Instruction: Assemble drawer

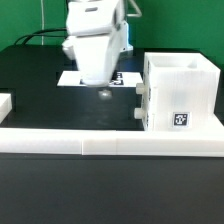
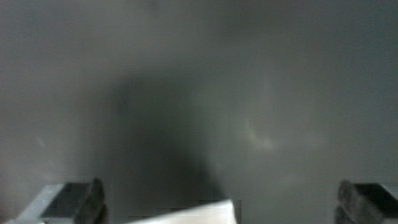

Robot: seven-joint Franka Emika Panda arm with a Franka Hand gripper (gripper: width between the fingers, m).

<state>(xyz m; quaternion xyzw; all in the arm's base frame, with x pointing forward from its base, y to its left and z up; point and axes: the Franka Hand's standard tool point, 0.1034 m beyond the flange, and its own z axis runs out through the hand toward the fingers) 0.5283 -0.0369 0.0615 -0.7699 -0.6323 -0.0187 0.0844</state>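
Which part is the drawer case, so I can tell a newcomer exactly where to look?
Start at the long white rail along the near edge of the black table. At the exterior view's right, just behind it, stands the drawer case. It is the one tall boxy white part, open-topped, with a black-and-white square tag on its front.

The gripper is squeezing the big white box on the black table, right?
No. The gripper holds nothing: the exterior view shows it hanging over the black table, apart from the big white box, and the wrist view shows its fingers spread.
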